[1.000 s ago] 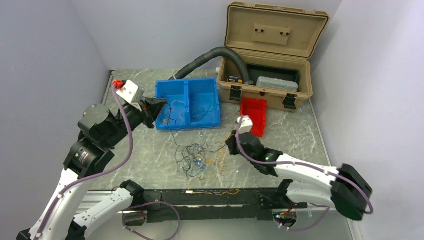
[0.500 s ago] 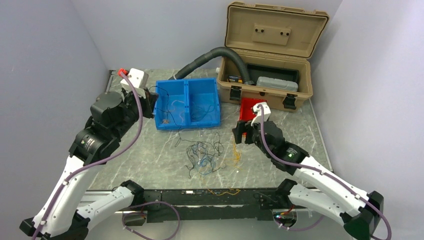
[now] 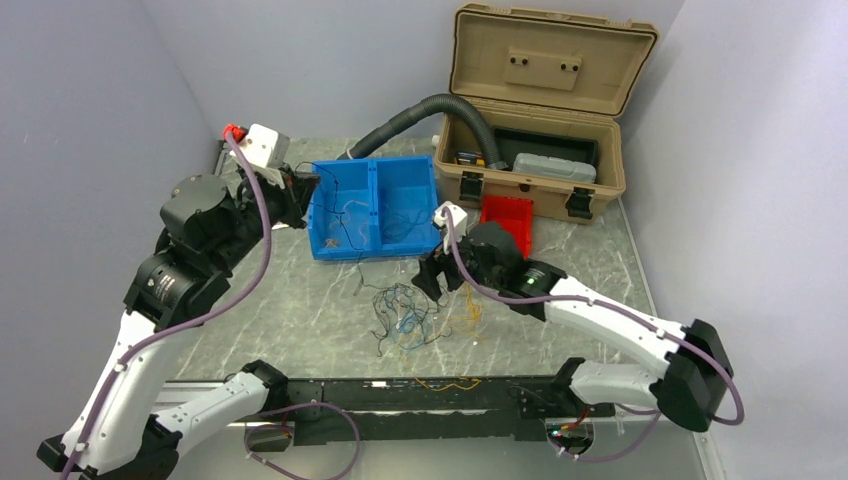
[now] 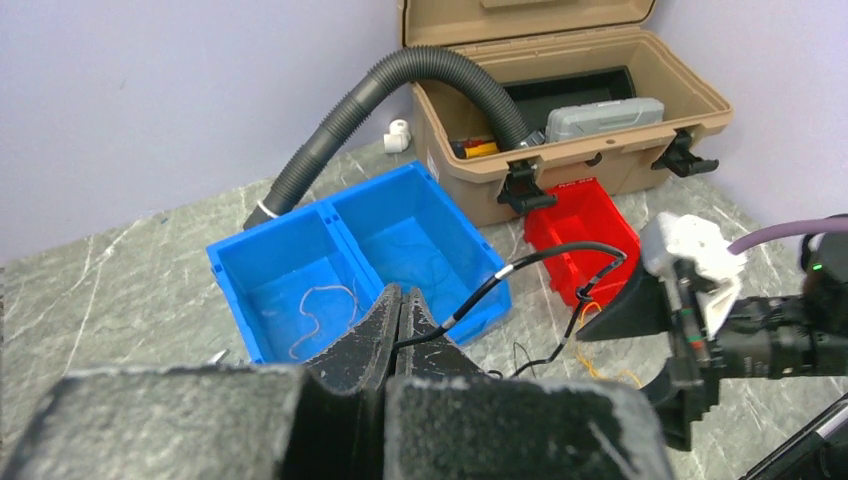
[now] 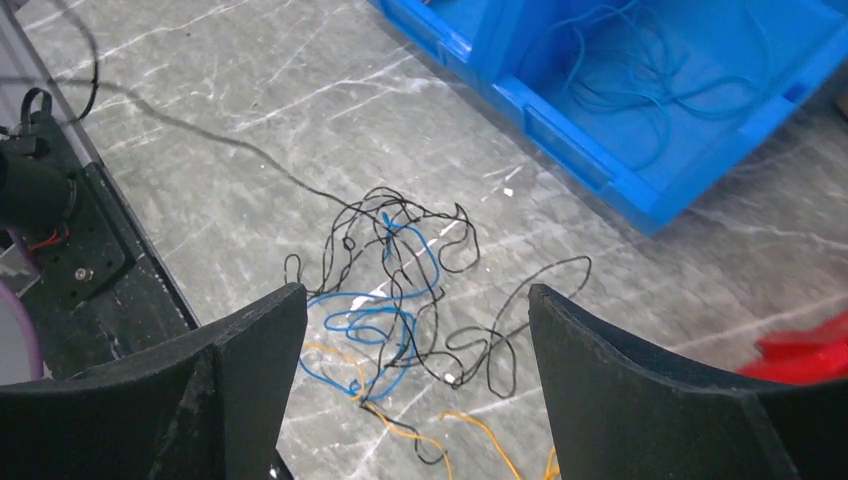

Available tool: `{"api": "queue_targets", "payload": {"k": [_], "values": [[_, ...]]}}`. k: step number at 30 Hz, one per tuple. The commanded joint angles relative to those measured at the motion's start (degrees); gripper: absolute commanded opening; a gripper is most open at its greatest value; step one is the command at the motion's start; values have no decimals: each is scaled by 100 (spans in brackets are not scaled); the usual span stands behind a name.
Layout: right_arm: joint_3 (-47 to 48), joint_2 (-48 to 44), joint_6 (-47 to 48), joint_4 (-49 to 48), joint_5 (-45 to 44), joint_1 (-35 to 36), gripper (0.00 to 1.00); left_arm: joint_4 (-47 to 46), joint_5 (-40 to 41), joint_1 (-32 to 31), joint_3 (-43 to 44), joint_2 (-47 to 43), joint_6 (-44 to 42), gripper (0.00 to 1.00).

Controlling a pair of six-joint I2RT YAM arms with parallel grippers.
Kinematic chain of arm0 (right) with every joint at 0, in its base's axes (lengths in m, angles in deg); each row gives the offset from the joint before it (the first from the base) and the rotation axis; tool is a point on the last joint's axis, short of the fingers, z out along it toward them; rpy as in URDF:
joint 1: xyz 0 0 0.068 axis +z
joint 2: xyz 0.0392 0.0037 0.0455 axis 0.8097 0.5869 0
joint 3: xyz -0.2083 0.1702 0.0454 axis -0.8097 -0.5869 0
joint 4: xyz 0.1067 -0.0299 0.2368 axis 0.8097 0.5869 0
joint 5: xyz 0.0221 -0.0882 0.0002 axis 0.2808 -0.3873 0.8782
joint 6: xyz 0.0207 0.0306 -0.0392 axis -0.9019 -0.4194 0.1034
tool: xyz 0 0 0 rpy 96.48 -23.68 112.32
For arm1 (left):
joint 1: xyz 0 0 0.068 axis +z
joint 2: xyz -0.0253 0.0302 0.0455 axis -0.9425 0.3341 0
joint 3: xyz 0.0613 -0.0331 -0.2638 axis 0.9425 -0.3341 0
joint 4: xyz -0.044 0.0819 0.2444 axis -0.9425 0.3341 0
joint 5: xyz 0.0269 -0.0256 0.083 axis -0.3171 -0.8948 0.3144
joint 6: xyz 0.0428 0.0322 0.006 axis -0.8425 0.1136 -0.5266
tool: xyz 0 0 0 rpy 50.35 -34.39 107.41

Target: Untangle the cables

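Observation:
The cables lie as a loose tangle (image 3: 405, 315) of black, blue and yellow wires on the marble table, just in front of the blue bin (image 3: 378, 205). My left gripper (image 3: 300, 185) hangs over the bin's left rim. It (image 4: 398, 300) is shut on one black cable (image 4: 472, 300), which arcs away toward the right arm. My right gripper (image 3: 437, 275) hovers above the tangle's right side. Its jaws (image 5: 415, 300) stand wide open around nothing, with the tangle (image 5: 400, 290) on the table below. A whitish wire (image 4: 315, 310) lies in the bin's left compartment and blue wires (image 5: 620, 70) in the right one.
A red bin (image 3: 507, 222) sits right of the blue one. Behind it an open tan case (image 3: 540, 100) holds a grey corrugated hose (image 3: 420, 115) that curves left. A black rail (image 3: 420, 395) runs along the near table edge. Walls close in on both sides.
My right gripper has opened and swung left, over the tangle. My left gripper, still shut, has barely moved and stays over the bin's left rim.

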Motion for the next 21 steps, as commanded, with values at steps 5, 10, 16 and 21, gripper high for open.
{"api": "queue_targets", "payload": {"k": [5,10,16,21], "values": [[522,1003,5,-1020,387,298,82,41,267,16,570,4,-197,0],[699,1610,-58,-1155,446,418,81,43,351,25,615,-37,-277,0],[880,2112,-115,-1196,582,460,78,62,406,26,609,-85,-319,0],[979,2285,-66,-1129,937,483,75,76,481,22,560,-142,-385,0]]}}
